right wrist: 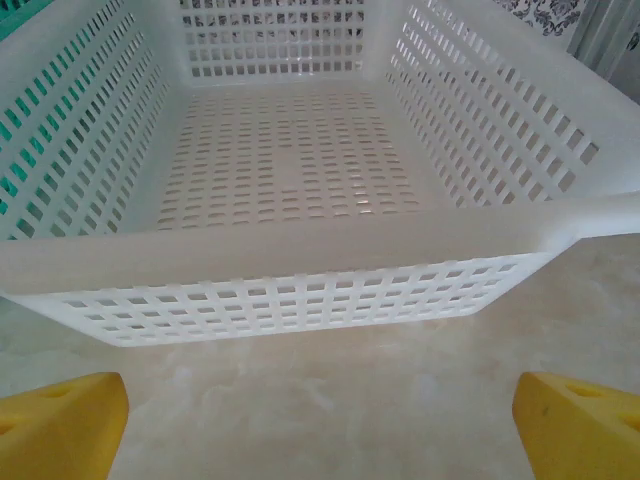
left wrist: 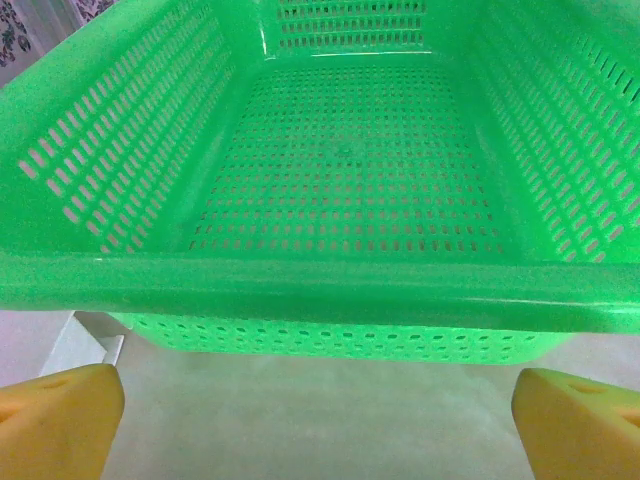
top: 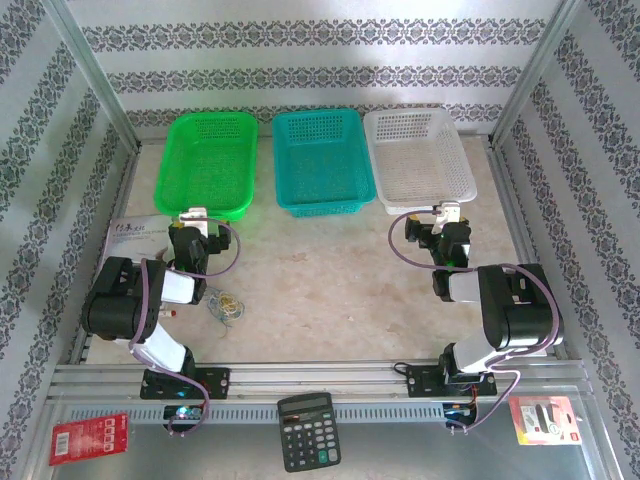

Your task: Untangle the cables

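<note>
The cables point(top: 227, 306) lie as a small clump of thin yellowish and pale curly strands on the table, just right of the left arm's base. My left gripper point(top: 195, 215) is farther back, at the near rim of the green basket point(top: 210, 165), well apart from the clump. Its yellow fingers point(left wrist: 55, 420) stand wide apart with bare table between them. My right gripper point(top: 450, 212) sits at the near rim of the white basket point(top: 418, 158). Its yellow fingertips point(right wrist: 60, 425) are spread too, nothing between them.
A teal basket point(top: 318, 160) stands between the green basket point(left wrist: 330, 290) and the white basket point(right wrist: 300, 250) along the back. A calculator point(top: 307, 430) and two red packets point(top: 88, 437) lie on the near metal shelf. Patterned walls close in both sides.
</note>
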